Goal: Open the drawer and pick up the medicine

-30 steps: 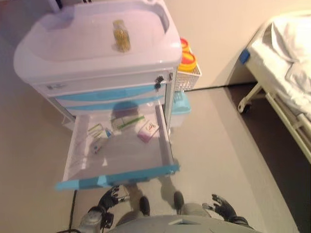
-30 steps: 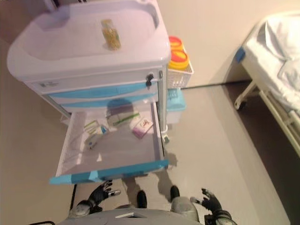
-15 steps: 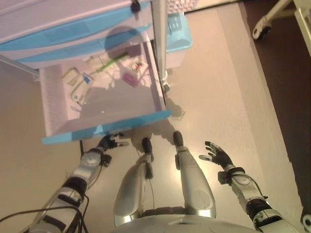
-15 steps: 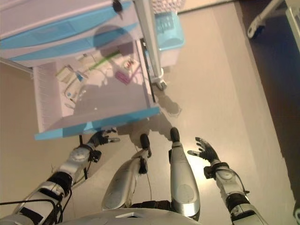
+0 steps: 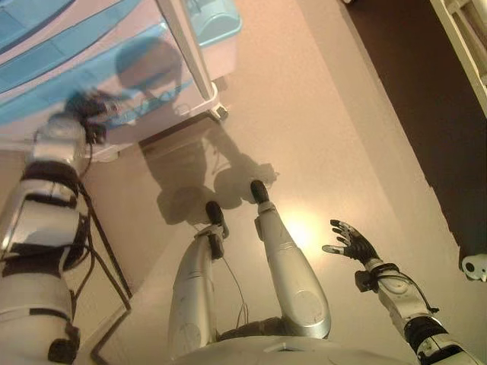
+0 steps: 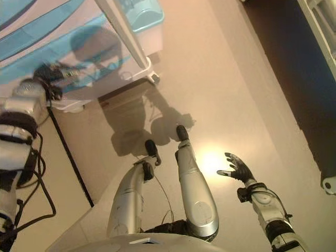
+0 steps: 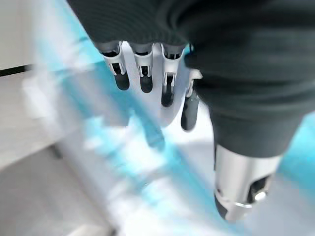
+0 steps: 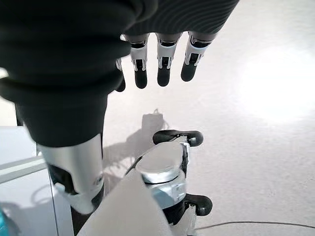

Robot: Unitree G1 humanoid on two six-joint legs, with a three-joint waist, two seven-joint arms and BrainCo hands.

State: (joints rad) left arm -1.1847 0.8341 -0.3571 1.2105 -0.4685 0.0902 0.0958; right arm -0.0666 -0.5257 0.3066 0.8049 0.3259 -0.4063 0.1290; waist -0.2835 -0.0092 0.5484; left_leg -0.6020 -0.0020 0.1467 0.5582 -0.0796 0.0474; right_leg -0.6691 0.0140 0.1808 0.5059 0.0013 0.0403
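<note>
The cart (image 5: 46,46) with blue drawer fronts fills the upper left of the eye views. My left hand (image 5: 87,106) is raised against its lower blue fronts. In the left wrist view its fingers (image 7: 142,78) are straight and hold nothing, over a blurred blue and white surface. The drawer is shut here, and no medicine box shows clearly. My right hand (image 5: 351,242) hangs low at the right above the floor, its fingers (image 8: 162,64) spread and empty.
A pale blue bin (image 5: 213,19) hangs on the side of the cart, above its caster (image 5: 221,112). A bed frame (image 5: 464,38) runs along the far right, with a wheel (image 5: 475,266) on the dark floor strip.
The camera has tilted down sharply, so the cart top has left the picture, and the open drawer has been pushed shut. My left arm has risen from below the drawer front to the cart's blue fronts. The right hand stays open.
</note>
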